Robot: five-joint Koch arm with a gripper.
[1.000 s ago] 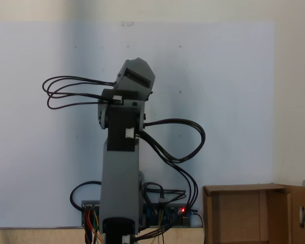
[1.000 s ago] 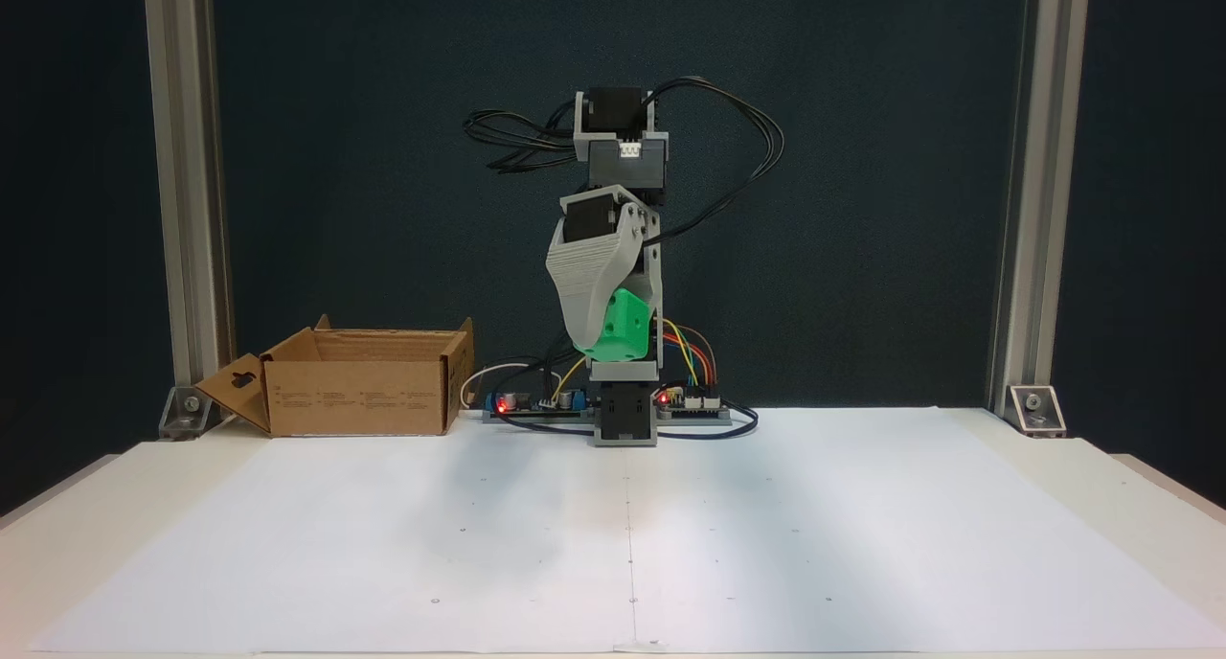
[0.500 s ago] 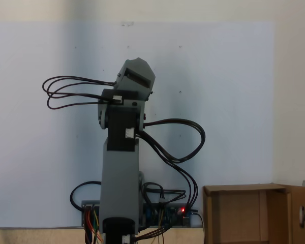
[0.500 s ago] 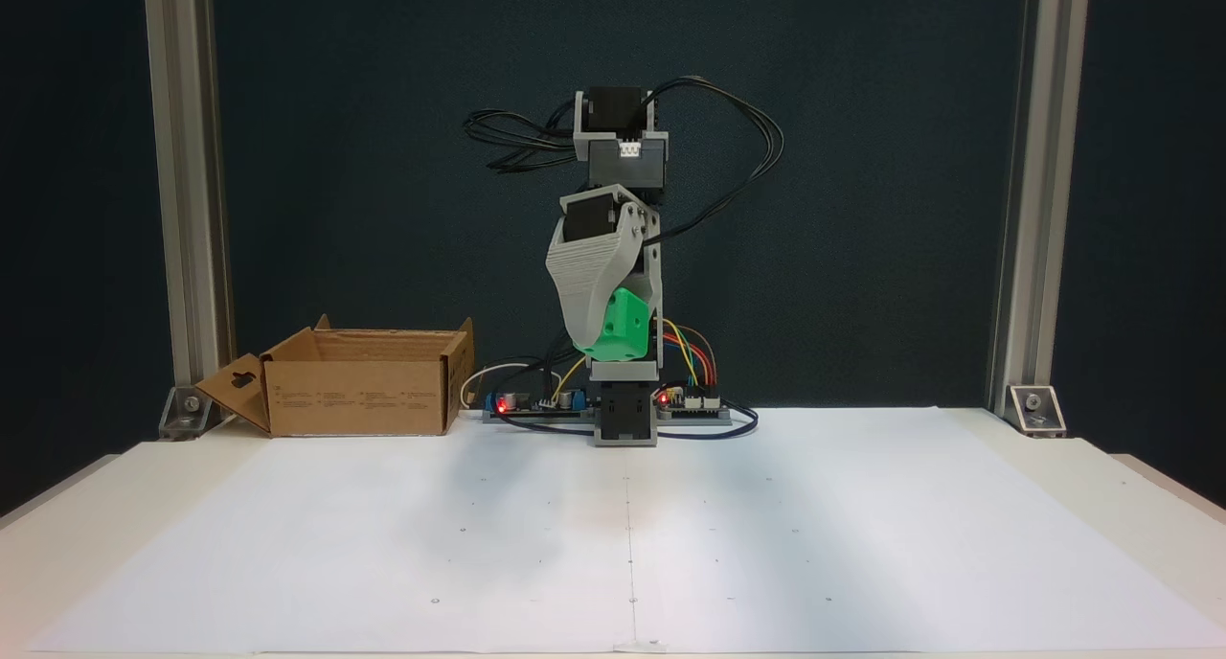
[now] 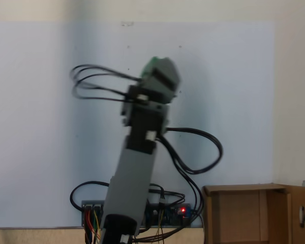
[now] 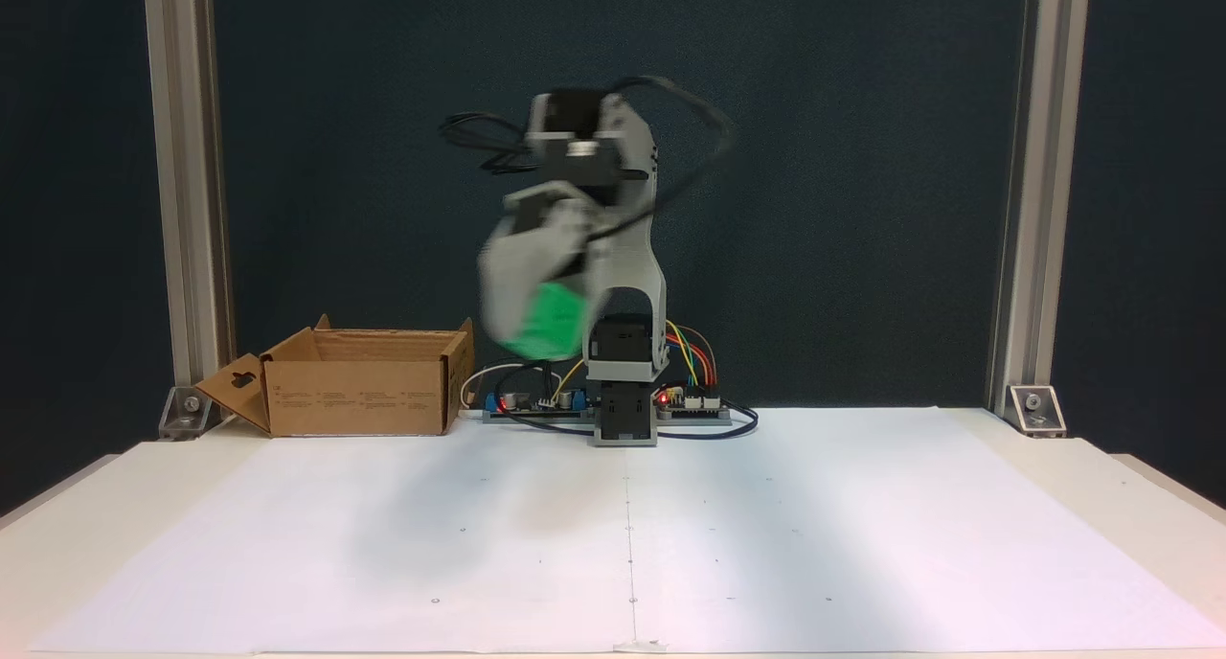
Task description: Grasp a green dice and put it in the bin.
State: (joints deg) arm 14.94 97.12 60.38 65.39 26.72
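The green dice [image 6: 548,320] is a bright green cube held high above the table in my grey gripper [image 6: 536,338], which is shut on it and blurred by motion. The arm leans toward the bin [image 6: 359,383], a brown cardboard box with upright flaps at the back left of this fixed view. From behind, a sliver of the green dice [image 5: 153,63] shows at the top of the gripper housing, and the bin [image 5: 254,213] stands at the lower right.
White paper [image 6: 613,534] covers the table in front of the arm base [image 6: 624,415]. Circuit boards with red lights and coloured wires [image 6: 690,352] sit beside the base. Aluminium posts [image 6: 187,199] stand at both back corners.
The arm has swung toward the bin side, carrying the green dice with it; before that it stood still and upright. The bin has not moved.
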